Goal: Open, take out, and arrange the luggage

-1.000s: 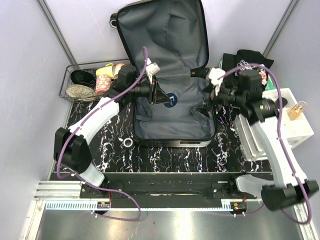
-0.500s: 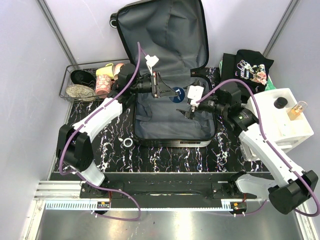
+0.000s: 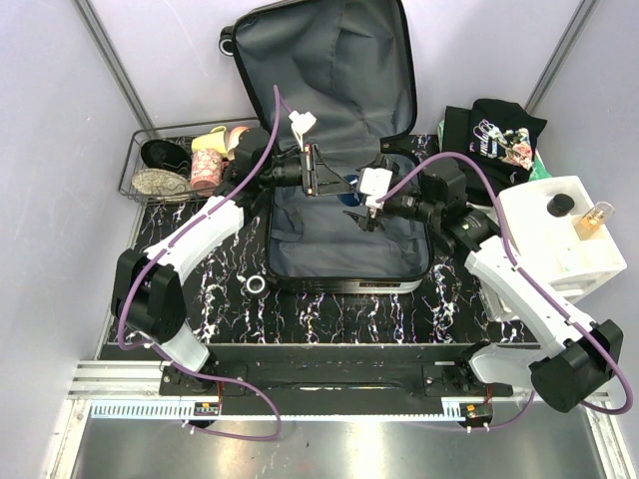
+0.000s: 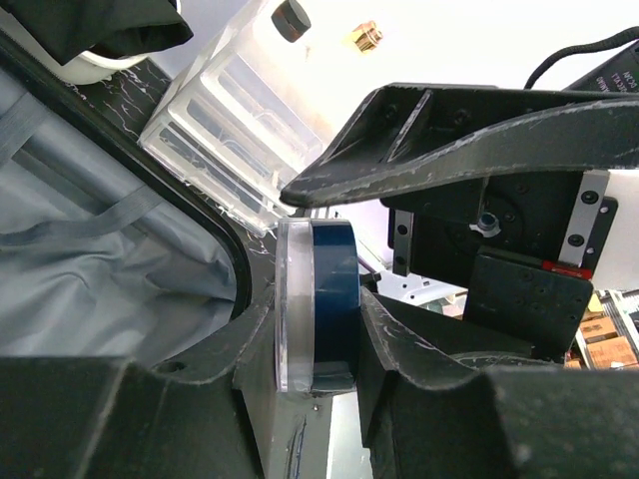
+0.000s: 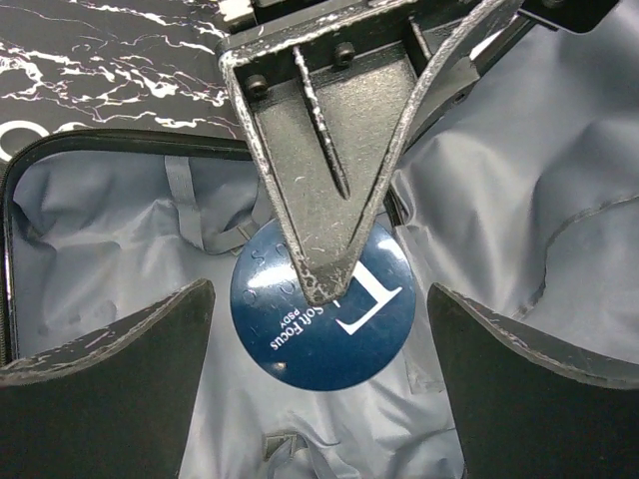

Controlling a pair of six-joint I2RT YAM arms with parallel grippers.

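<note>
Two tools: left tool (image 4: 321, 304) clamps blue disc (image 5: 298, 344), right tool (image 5: 319, 334) gapes wide.

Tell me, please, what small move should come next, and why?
Probably ease the right hand forward around the blue round tin: the left hand grips it above the open luggage, and the right hand faces it, wide open.

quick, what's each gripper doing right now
left gripper: shut on the round blue tin
right gripper: open, holding nothing, its fingers either side of the tin
</note>
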